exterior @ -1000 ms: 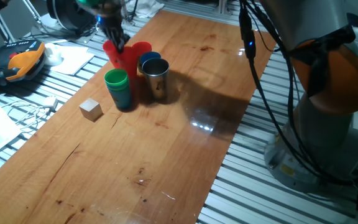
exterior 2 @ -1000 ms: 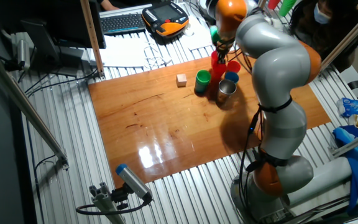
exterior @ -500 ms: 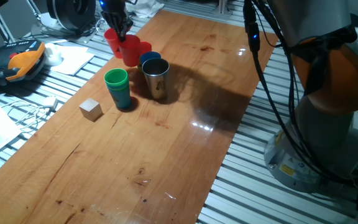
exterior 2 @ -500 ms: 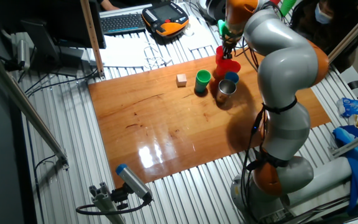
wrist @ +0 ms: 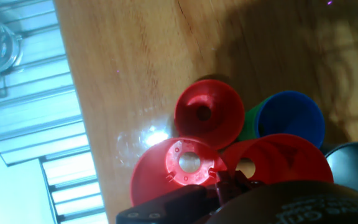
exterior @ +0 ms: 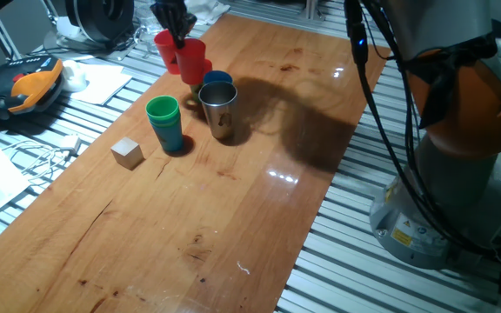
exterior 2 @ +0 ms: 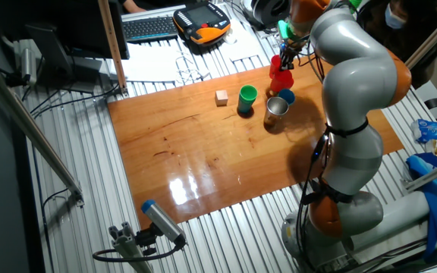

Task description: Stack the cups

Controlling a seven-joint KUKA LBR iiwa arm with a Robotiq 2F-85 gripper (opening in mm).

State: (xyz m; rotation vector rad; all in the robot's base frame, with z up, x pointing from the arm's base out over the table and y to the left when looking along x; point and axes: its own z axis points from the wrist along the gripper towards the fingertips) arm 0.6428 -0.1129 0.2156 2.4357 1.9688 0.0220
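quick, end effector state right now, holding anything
End effector: closed on the rims of two red cups, lifted off the table above the other cups.

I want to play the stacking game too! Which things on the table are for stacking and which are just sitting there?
For stacking: red cups held up in the gripper, green cup on a blue one, blue cup, steel cup.

Just sitting there: wooden cube on the table; orange controller and papers beside it.
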